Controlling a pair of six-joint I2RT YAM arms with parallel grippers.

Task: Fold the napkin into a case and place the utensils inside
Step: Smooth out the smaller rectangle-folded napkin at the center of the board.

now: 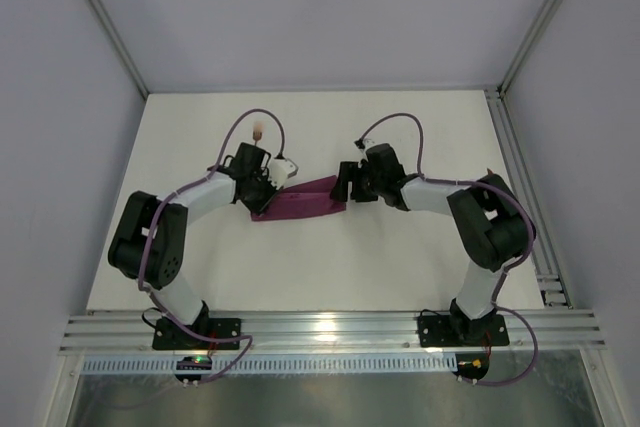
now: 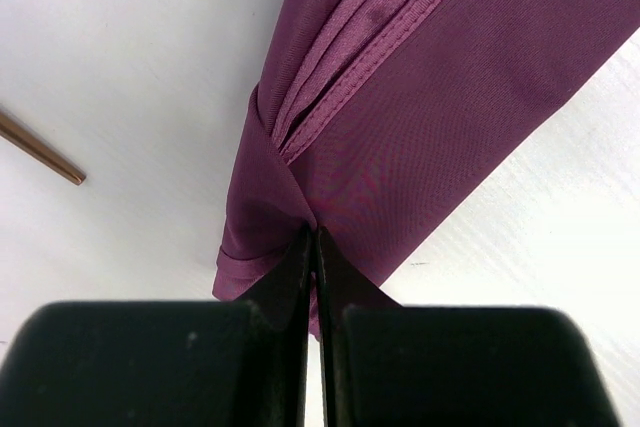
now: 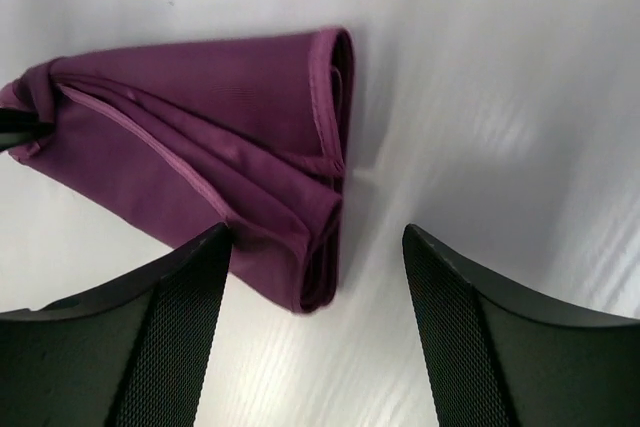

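Step in hand: folding, late stage. The deep magenta-purple cloth napkin lies on the white tabletop as a narrow multi-layer band between the two arms. I wouldn't call it a finished case. The layers at the left end are bunched and twisted, the hems fan out, and the right end is a loose rolled fold.

Left gripper: jaws clamped together, pinching the band's left end.
Right gripper: jaws wide, holding nothing, hovering just at the band's right end.

Utensils: one thin copper-brown metal piece with a pale head sits on the table beyond the left gripper, apart from the cloth. I can't locate a second one.

Next, as I read it: the right closes on the right end, both arms tension and flatten the band until a pocket mouth shows, then they release and fetch the utensil. The risk is that pulling from the left drags the folds open.
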